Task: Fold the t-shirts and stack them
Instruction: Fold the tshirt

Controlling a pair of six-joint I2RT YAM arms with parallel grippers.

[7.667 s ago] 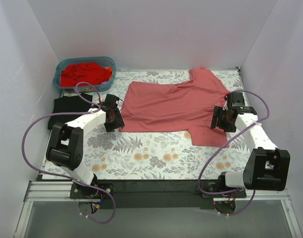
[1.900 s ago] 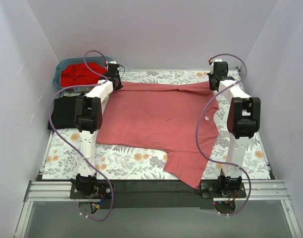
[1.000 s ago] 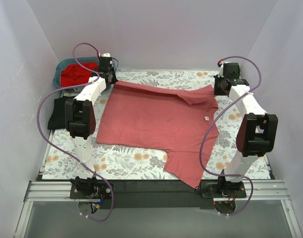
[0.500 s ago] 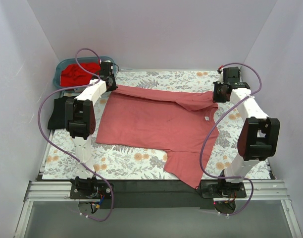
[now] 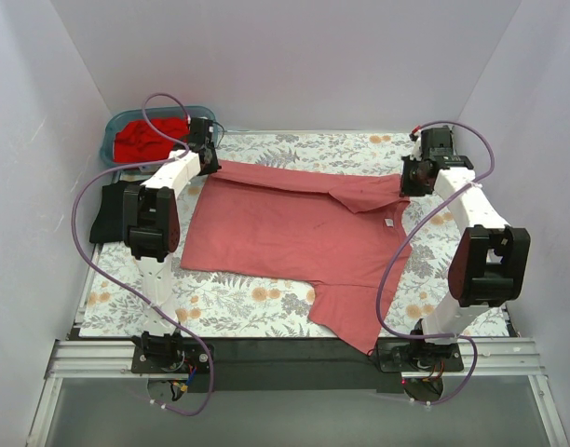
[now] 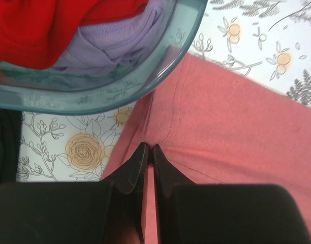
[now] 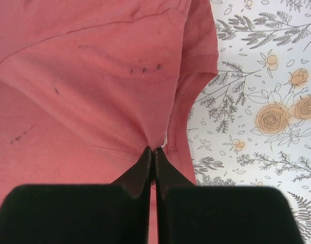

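Observation:
The salmon-pink t-shirt (image 5: 294, 233) lies spread across the floral table cover, one sleeve hanging toward the near edge. My left gripper (image 5: 210, 161) is shut on its far left corner, right beside the bin; in the left wrist view the left gripper (image 6: 150, 148) pinches the pink cloth (image 6: 237, 132) at a seam. My right gripper (image 5: 408, 177) is shut on the far right corner, where the cloth is folded over; the right gripper (image 7: 152, 150) bites pink cloth (image 7: 84, 86) close to the collar. A black t-shirt (image 5: 108, 209) lies folded at the left edge. Red t-shirts (image 5: 150, 138) fill the bin.
A teal plastic bin (image 5: 113, 154) stands at the far left corner, and its rim (image 6: 145, 81) nearly touches the pink cloth; lavender cloth (image 6: 115, 40) lies under the red. White walls close in the table on three sides. Purple cables loop off both arms.
Both grippers have drawn the shirt's far edge a little toward the near side over the last second, the right corner folding over. Since half a second ago almost nothing has moved.

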